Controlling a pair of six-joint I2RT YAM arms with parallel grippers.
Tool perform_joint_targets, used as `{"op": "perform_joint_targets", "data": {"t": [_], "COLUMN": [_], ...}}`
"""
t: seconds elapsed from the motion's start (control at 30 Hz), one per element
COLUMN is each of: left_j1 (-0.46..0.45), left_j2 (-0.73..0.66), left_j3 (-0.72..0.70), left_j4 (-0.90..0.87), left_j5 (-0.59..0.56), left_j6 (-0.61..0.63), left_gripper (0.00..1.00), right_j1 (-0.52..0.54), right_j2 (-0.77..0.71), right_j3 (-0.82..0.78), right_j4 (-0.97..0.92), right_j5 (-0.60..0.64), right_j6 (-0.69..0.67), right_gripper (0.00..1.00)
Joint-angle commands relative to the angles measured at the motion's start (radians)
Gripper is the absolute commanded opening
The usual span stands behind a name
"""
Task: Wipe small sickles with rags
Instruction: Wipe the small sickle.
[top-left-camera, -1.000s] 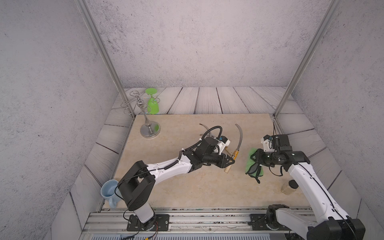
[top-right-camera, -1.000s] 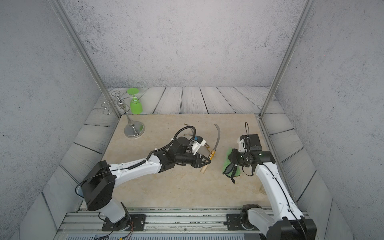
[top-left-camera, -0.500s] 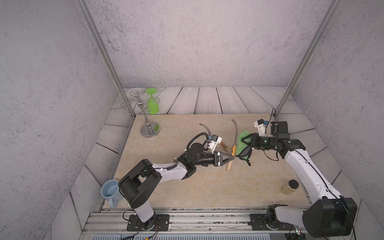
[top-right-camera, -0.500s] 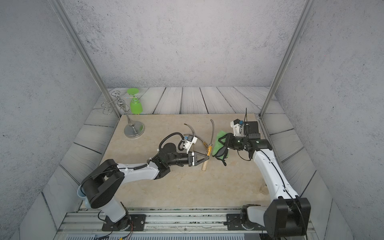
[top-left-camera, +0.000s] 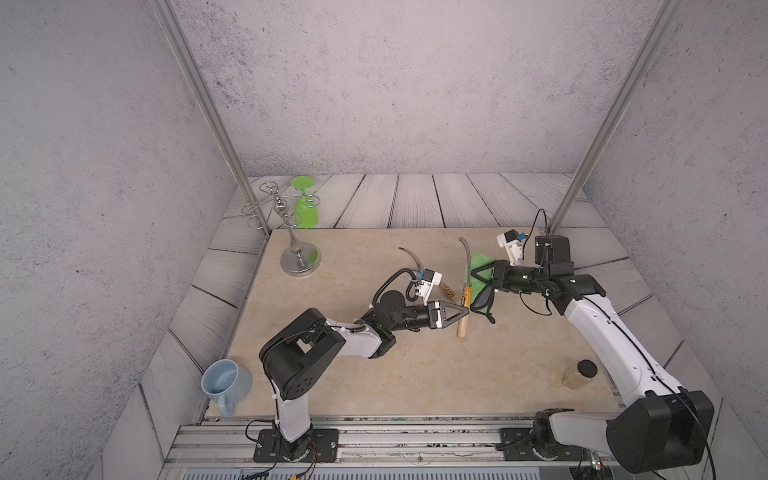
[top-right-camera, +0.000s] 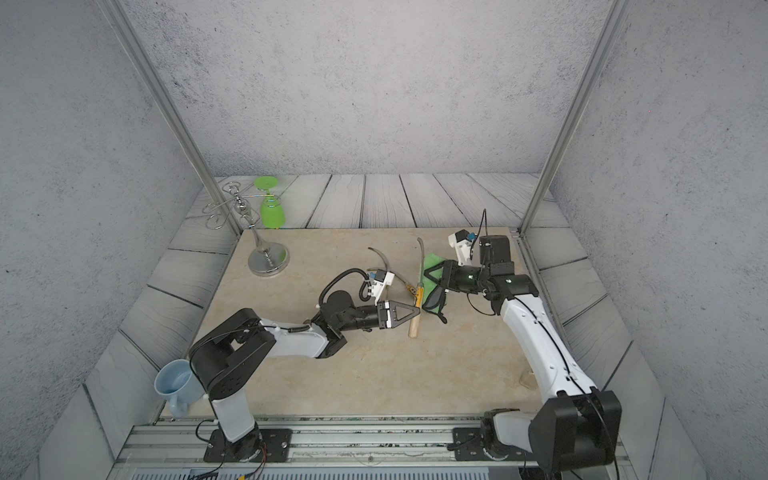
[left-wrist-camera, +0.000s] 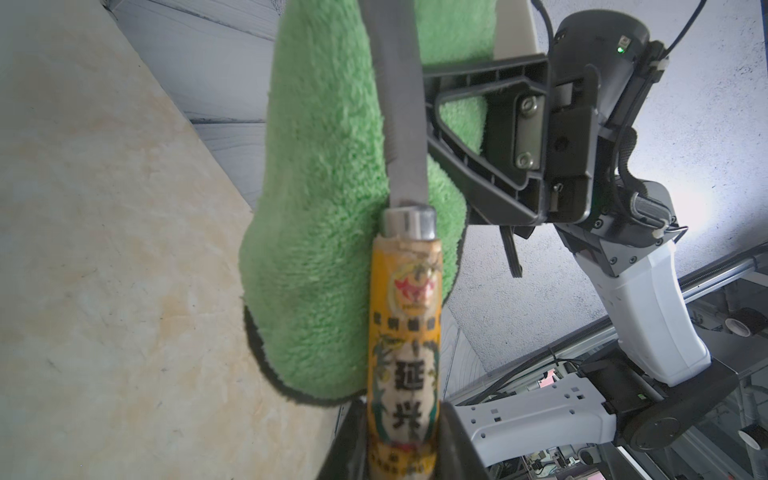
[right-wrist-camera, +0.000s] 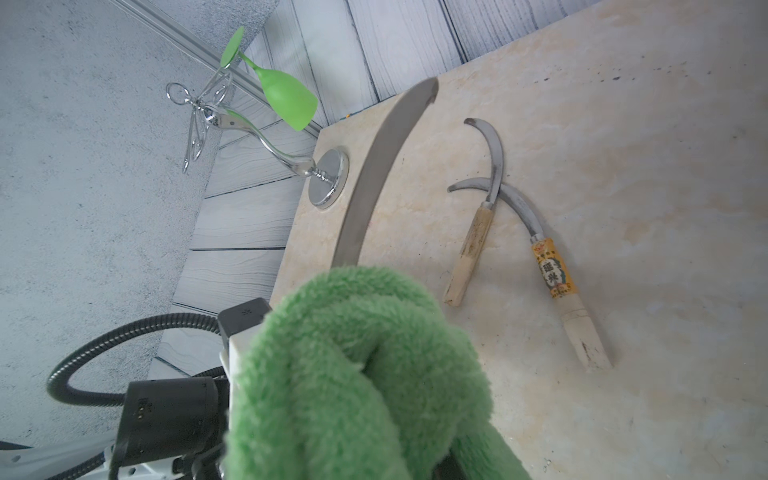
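Observation:
My left gripper (top-left-camera: 466, 308) (left-wrist-camera: 401, 440) is shut on the orange-labelled wooden handle of a small sickle (top-left-camera: 461, 326) (left-wrist-camera: 403, 332). The sickle is held off the table, its grey blade (right-wrist-camera: 374, 174) pointing toward the back wall. The bright green fuzzy rag (top-left-camera: 482, 262) (left-wrist-camera: 324, 208) (right-wrist-camera: 353, 374) is bunched in my right gripper (top-left-camera: 478, 275), which is shut on it. The rag presses against the blade just above the handle's metal collar. Two more small sickles lie crossed on the table, one plain-handled (right-wrist-camera: 469, 257) and one labelled (right-wrist-camera: 555, 276).
A chrome glass rack (top-left-camera: 300, 259) with a green upside-down glass (top-left-camera: 305, 208) stands at the back left. A pale blue mug (top-left-camera: 224, 380) sits off the front left corner of the beige tabletop (top-left-camera: 353, 386). A small black-lidded jar (top-left-camera: 579, 374) stands front right.
My right gripper lifted the rag from the table's right side and carried it left against the held blade. My left arm rose a little and turned the sickle more upright.

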Motion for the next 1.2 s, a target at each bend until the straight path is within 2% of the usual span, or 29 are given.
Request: {"op": "perform_joint_targets", "data": {"t": [0.0, 0.83, 1.0, 1.17], "left_j1": [0.016, 0.175, 0.200, 0.201], "left_j2": [-0.004, -0.005, -0.035, -0.094], "left_j3": [0.030, 0.103, 0.074, 0.024], "left_j4": [0.060, 0.065, 0.034, -0.018], "left_j5": [-0.005, -0.018, 0.003, 0.028], "left_j6": [-0.018, -0.049, -0.033, -0.003], "left_gripper": [0.00, 0.00, 0.00, 0.00], "right_j1": [0.039, 0.222, 0.221, 0.185], "right_j2": [-0.025, -0.199, -0.298, -0.271], "right_j3": [-0.024, -0.267, -0.296, -0.221], "right_j4": [0.033, 0.169, 0.046, -0.076], "right_j5": [-0.061, -0.022, 0.087, 0.175], "right_j6": [0.025, 0.208, 0.165, 0.096], "right_gripper": [0.29, 0.29, 0.30, 0.31]}}
